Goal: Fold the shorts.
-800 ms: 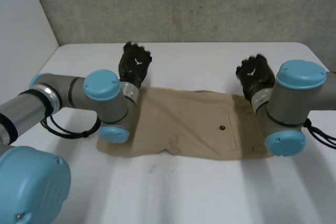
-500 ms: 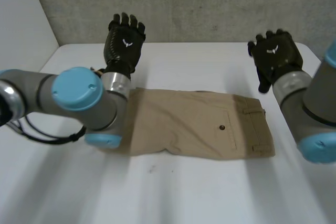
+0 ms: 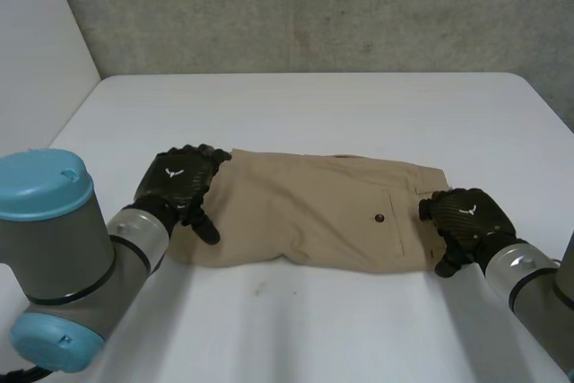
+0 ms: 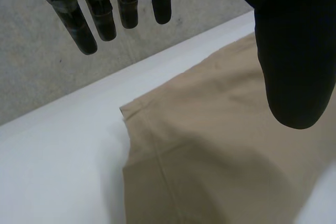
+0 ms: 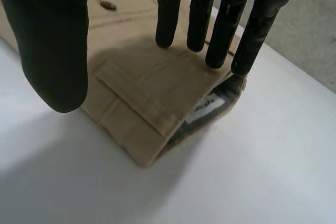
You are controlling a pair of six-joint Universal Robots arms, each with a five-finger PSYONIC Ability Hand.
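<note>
Head view: shorts (image 3: 323,221) lie flat mid-table. My left hand (image 3: 179,181) hovers at their 9 o'clock end and my right hand (image 3: 466,217) over the waistband (image 3: 432,221) at 3 o'clock. Both have fingers straight and apart, holding nothing. I'd pinch all layers squarely at each end.

tan shorts (image 3: 323,217) lie folded flat, lengthwise across the table

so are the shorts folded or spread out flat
Folded once, it seems: the shorts lie as one narrow strip, and at the waistband two layers are stacked, with the inner label showing between them.
</note>
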